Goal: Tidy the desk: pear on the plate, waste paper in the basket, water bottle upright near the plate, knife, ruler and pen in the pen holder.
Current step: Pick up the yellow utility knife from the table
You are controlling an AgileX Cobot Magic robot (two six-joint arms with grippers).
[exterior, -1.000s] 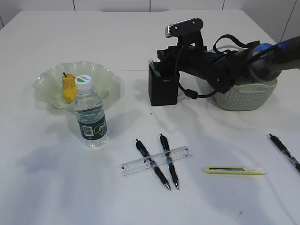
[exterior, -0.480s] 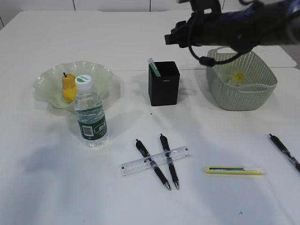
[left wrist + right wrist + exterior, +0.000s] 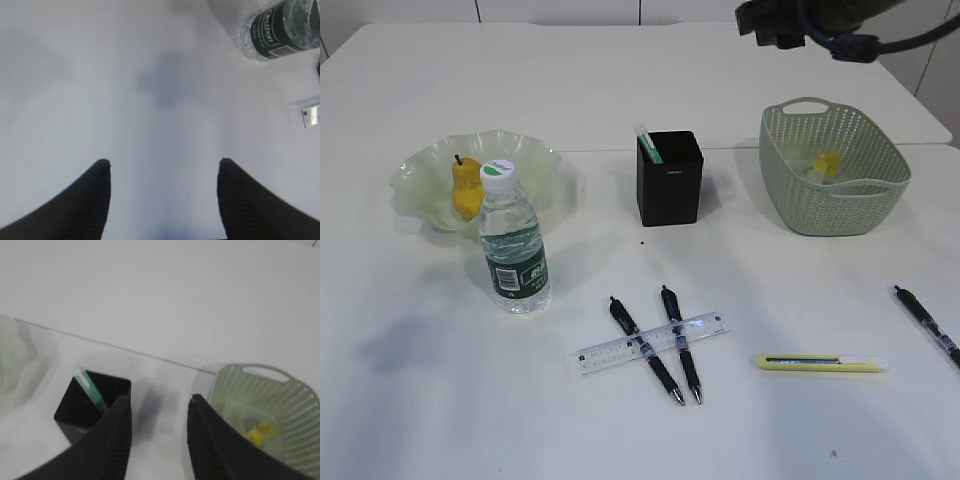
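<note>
Left gripper point(image 3: 162, 200) open above desk point(image 3: 100, 75); water bottle point(image 3: 280, 27) label partly readable, "…estbon".

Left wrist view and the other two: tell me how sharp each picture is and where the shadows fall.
Left wrist view: soft throughout, a faint grey shadow patch on the desk, only the water bottle label readable. Right wrist view: hazy, the pen holder and basket blurred at the edges. Exterior view: sharp, even light, pale shadows beside the plate and bottle.
</note>
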